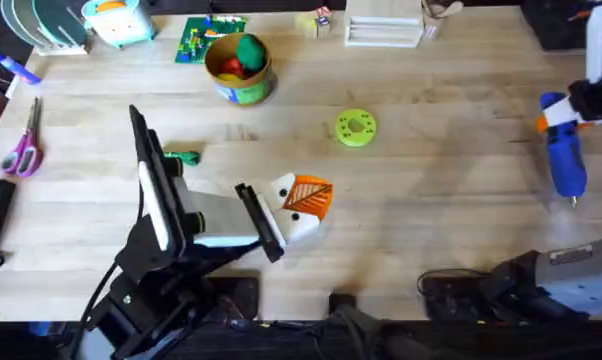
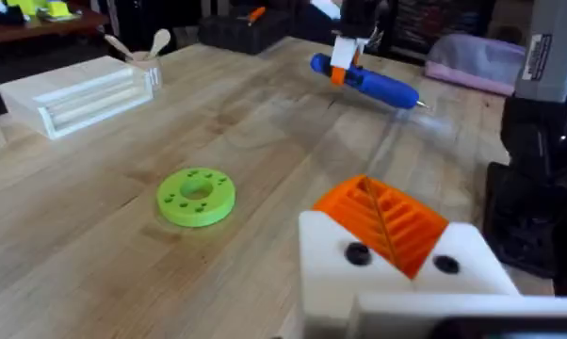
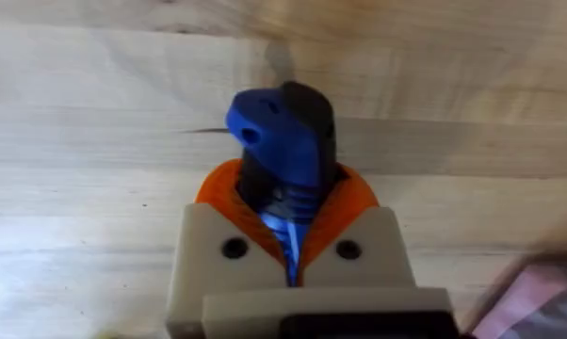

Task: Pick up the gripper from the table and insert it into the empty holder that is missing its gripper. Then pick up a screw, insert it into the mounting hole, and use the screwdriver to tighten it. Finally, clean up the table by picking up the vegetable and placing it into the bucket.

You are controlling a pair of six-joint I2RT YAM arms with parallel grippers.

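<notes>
While clamped shut between the right gripper's (image 3: 291, 247) orange pads near the table's (image 1: 431, 190) right edge, screwdriver (image 1: 565, 160): thick bright-blue handle, short metal tip; left gripper (image 1: 303, 203) closed, empty.

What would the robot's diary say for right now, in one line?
right tool: shut on screwdriver, lifted at table's right | left tool: pads together, mid-table | vegetable: on table | bucket: far side

Open surface (image 1: 451, 200) between your two arms, centre to right. Obstacles: lime-green disc (image 1: 356, 128) mid-surface; bucket (image 1: 239, 68) behind it; vegetable (image 1: 184, 157) beside your left arm.
</notes>
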